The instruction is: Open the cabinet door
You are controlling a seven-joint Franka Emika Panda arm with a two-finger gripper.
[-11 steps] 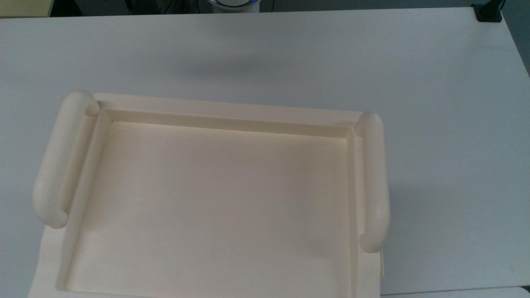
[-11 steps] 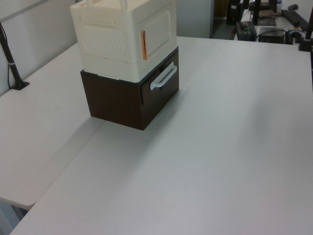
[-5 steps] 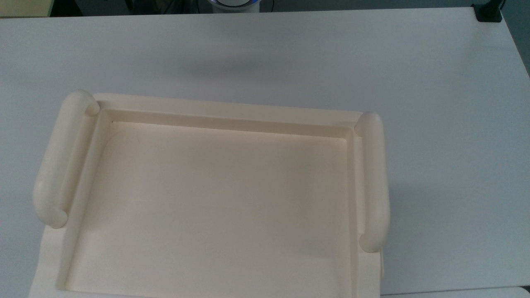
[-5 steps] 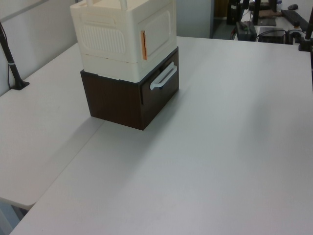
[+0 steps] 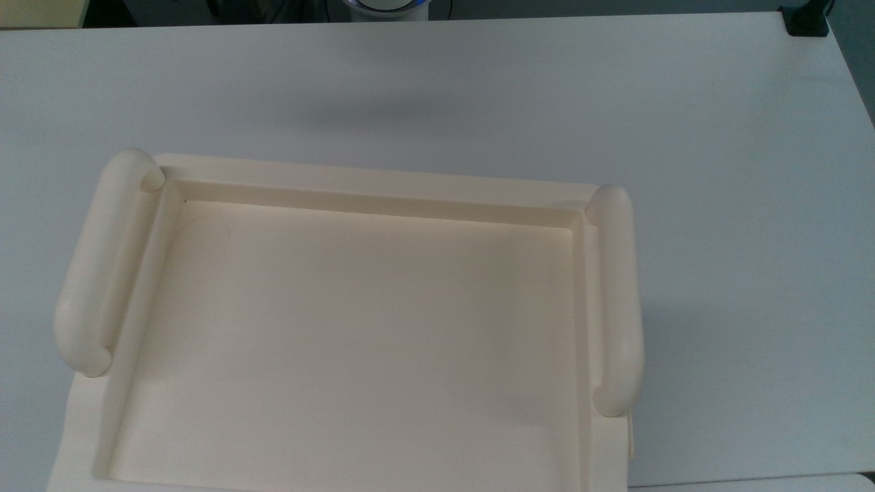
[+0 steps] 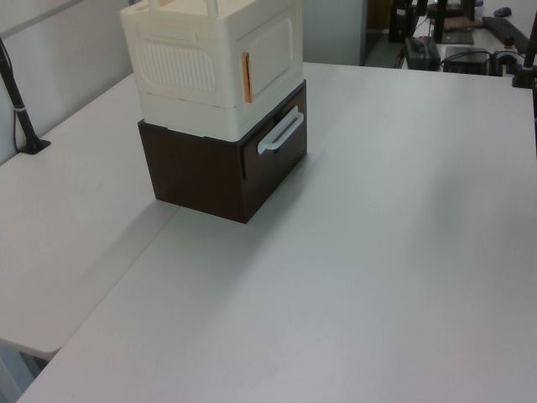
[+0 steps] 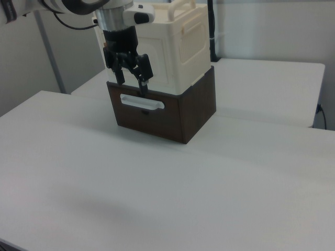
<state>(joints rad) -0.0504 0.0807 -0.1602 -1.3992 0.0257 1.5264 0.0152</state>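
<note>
Atop the dark brown wooden drawer box (image 7: 172, 112), cream plastic cabinet with its cabinet door (image 6: 270, 55) shut flush, black two-finger gripper (image 7: 131, 78) well away from that front face, high over the table, fingers spread apart, holding nothing.

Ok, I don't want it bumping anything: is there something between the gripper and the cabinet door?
Nothing visible. The gripper, jaws open, hangs well short of the cabinet door, high over the table.
</note>
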